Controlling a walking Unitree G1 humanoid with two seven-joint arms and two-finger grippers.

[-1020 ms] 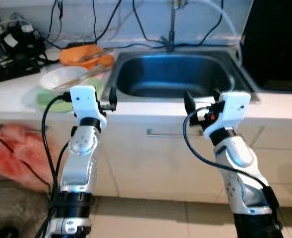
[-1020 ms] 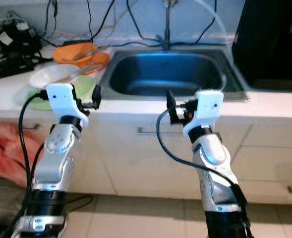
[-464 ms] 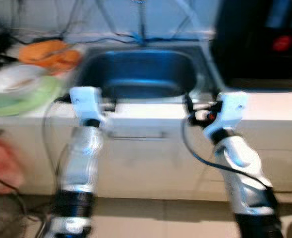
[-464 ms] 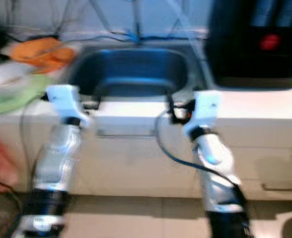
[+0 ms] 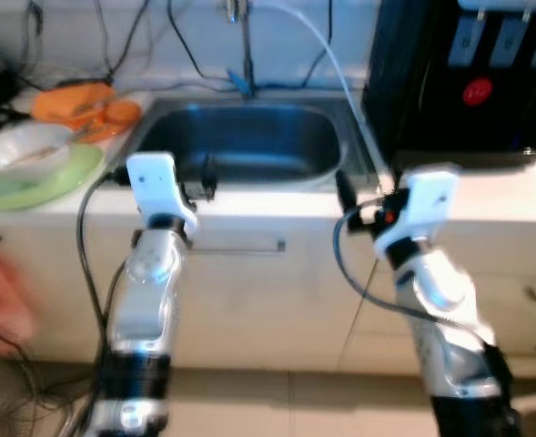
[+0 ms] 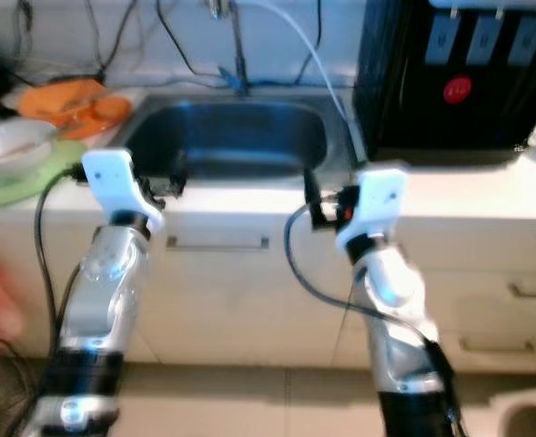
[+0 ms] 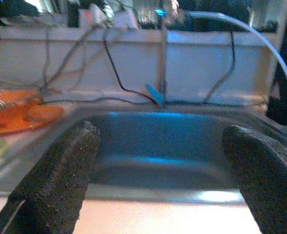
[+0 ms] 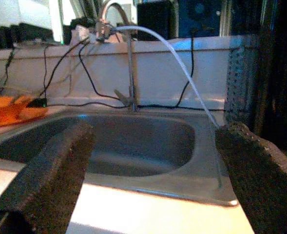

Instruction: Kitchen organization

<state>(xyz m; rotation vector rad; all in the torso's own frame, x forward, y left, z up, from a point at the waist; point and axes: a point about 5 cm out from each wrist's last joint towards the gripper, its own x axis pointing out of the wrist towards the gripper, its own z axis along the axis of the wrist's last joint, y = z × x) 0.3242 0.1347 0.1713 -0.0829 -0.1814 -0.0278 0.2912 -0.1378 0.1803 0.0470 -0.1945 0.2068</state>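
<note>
Change since earlier frames: the whole scene is sitting further left than a second ago, so the camera has turned right; the black dispenser (image 5: pixel 463 82) is now taking up the top right. Both arms are keeping the same raised pose.
Left eye view: the left gripper (image 5: pixel 204 177) is hovering at the front edge of the counter (image 5: pixel 277 202), before the left part of the sink (image 5: pixel 245 141). The right gripper (image 5: pixel 345 191) is hovering at the counter edge by the sink's right front corner. Neither is holding anything.
Dishes, left eye view: an orange bowl (image 5: pixel 81 105) is resting left of the sink; a white bowl (image 5: pixel 24 150) is sitting on a green plate (image 5: pixel 40 173) nearer the front edge. All are slightly blurred.
Right eye view: the same layout is showing; a faucet (image 6: pixel 236 45) is rising behind the sink, with a pale hose (image 6: pixel 308 50) arcing to its right.
Left wrist view: the two black fingers (image 7: pixel 60 178) are standing wide apart, framing the sink basin with nothing between them; the orange bowl is lying off to one side.
Right wrist view: its fingers (image 8: pixel 50 175) are likewise spread wide and empty, facing the sink, faucet and hose.
</note>
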